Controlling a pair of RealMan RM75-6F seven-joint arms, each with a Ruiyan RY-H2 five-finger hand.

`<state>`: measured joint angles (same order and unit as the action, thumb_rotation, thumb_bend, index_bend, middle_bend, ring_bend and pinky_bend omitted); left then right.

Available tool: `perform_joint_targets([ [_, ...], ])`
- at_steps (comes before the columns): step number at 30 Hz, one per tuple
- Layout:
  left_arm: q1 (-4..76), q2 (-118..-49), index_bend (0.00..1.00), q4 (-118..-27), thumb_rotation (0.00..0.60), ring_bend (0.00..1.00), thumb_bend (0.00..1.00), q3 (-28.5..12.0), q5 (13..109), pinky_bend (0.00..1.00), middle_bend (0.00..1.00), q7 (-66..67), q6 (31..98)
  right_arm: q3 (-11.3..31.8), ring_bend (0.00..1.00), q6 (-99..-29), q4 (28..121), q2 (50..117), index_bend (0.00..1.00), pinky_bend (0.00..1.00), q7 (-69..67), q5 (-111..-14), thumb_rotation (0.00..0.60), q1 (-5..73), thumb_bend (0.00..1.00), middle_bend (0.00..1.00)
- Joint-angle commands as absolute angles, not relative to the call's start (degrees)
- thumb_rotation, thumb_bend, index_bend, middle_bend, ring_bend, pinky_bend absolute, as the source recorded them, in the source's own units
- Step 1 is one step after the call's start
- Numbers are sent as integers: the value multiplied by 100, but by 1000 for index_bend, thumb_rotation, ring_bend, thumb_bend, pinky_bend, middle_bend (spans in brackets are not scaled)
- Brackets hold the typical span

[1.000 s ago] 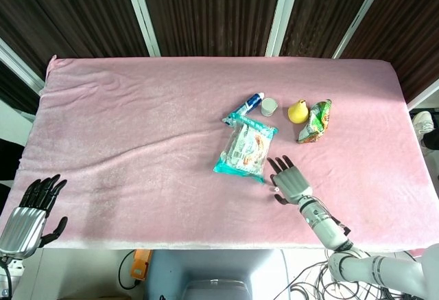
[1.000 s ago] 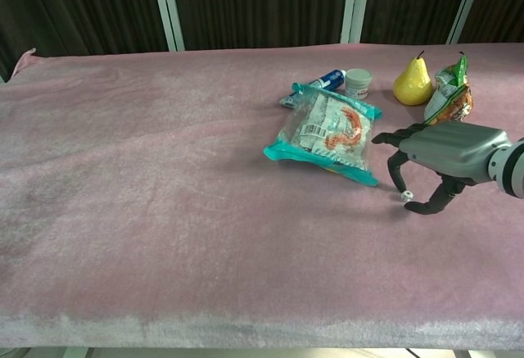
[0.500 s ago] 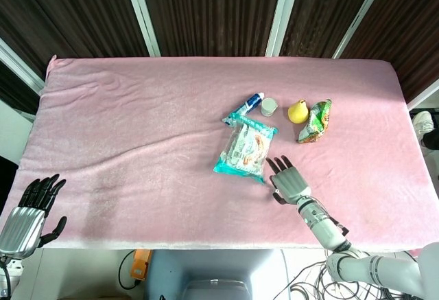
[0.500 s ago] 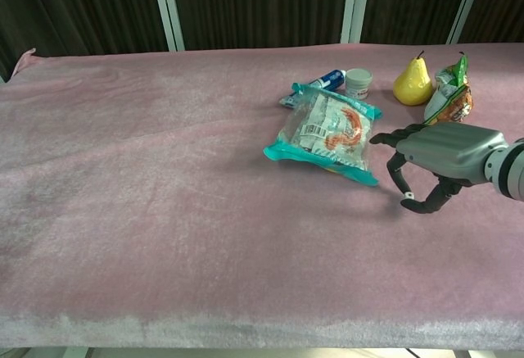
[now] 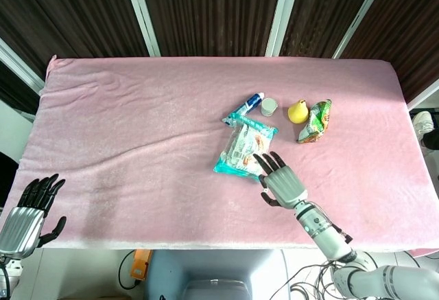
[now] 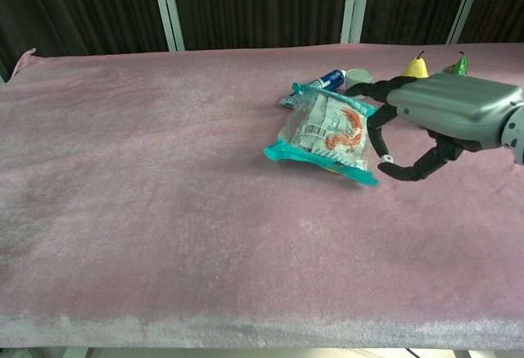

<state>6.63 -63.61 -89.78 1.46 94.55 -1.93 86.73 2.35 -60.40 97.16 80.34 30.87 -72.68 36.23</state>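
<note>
My right hand (image 6: 446, 120) hovered with a small white die pinched between thumb and finger, the snack bag (image 6: 326, 133) just beyond the fingertips. My left hand (image 5: 26, 212) was open. I feared the fingers could push the bag away.

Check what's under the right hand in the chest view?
Right hand hovers pinching a small white die over bare pink cloth beside the teal snack bag. It covers most of the pear and green packet behind.
</note>
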Motion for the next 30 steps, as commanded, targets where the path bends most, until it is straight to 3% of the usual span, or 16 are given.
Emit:
perform_joint_targets([
  [1, 667, -6368, 0, -8981, 600, 0, 400, 146, 9451, 42, 0, -179, 8661, 217, 0, -6280, 10011, 7864, 466, 0, 3042, -7541, 600, 3512, 517, 0],
  [3, 674, -6376, 0, -8986, 600, 0, 400, 147, 9460, 41, 0, -159, 8654, 230, 0, -6311, 10043, 7890, 182, 0, 3165, -7495, 600, 3495, 488, 0],
  [6, 675, -6378, 0, -8987, 600, 0, 400, 152, 9467, 41, 0, -148, 8651, 262, 0, -6257, 10117, 7829, 4, 0, 3039, -7497, 600, 3501, 329, 0],
  [10, 671, -6373, 0, -8984, 600, 0, 401, 143, 9442, 42, 0, -156, 8652, 280, 0, -6396, 10266, 7605, 0, 0, 2600, -7749, 600, 3404, 230, 0],
  [15, 662, -6372, 0, -8985, 600, 0, 401, 147, 9441, 41, 0, -143, 8661, 112, 0, -7074, 10379, 7175, 0, 0, 2201, -8355, 600, 2985, 220, 0],
  [19, 652, -6376, 0, -8984, 600, 0, 400, 130, 9424, 41, 0, -135, 8686, -297, 0, -7852, 10421, 6679, 0, 0, 2121, -8807, 600, 2342, 220, 0],
  [24, 658, -6411, 0, -8990, 600, 0, 400, 131, 9440, 41, 0, -54, 8679, -809, 0, -8962, 9918, 6479, 0, 0, 1786, -9045, 600, 1267, 220, 0],
  [30, 673, -6475, 0, -8994, 600, 0, 400, 167, 9561, 41, 0, 66, 8691, -744, 0, -9616, 9064, 6657, 0, 0, 697, -9269, 600, 771, 220, 0],
])
